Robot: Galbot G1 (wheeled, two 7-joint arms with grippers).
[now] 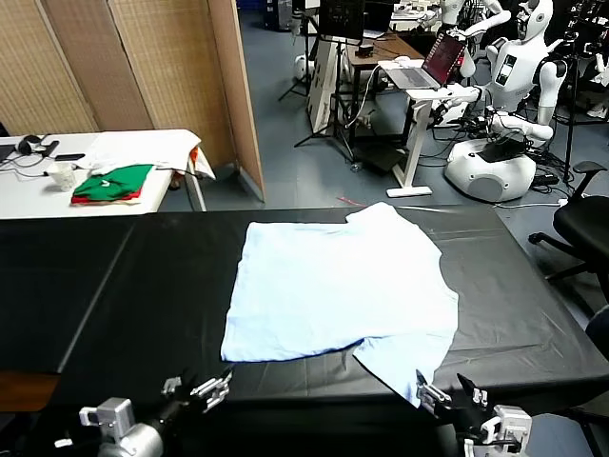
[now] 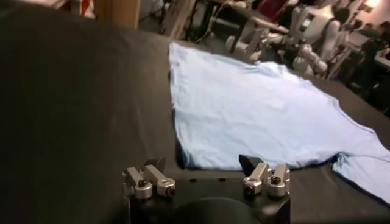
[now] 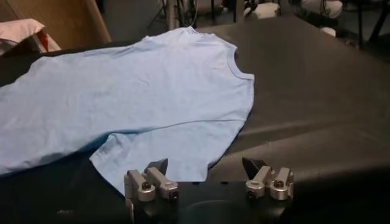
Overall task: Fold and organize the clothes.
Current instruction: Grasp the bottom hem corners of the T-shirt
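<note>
The pale light-blue T-shirt (image 1: 338, 286) lies spread flat on the black table (image 1: 143, 286), hem toward the left, neck toward the right. One sleeve (image 1: 404, 357) reaches the table's near edge. My left gripper (image 1: 200, 390) is open and empty at the near edge, just short of the hem corner. My right gripper (image 1: 447, 395) is open and empty at the near edge, right beside the sleeve tip. The shirt also shows in the left wrist view (image 2: 256, 115) beyond that gripper (image 2: 204, 167), and in the right wrist view (image 3: 134, 91) beyond that gripper (image 3: 206, 165).
A white table (image 1: 105, 152) at the back left carries folded green and red garments (image 1: 114, 183) and a cup (image 1: 62, 176). A wooden screen (image 1: 143, 67) stands behind it. Other robots (image 1: 504, 105), a laptop stand (image 1: 423, 76) and an office chair (image 1: 580, 228) are beyond and right.
</note>
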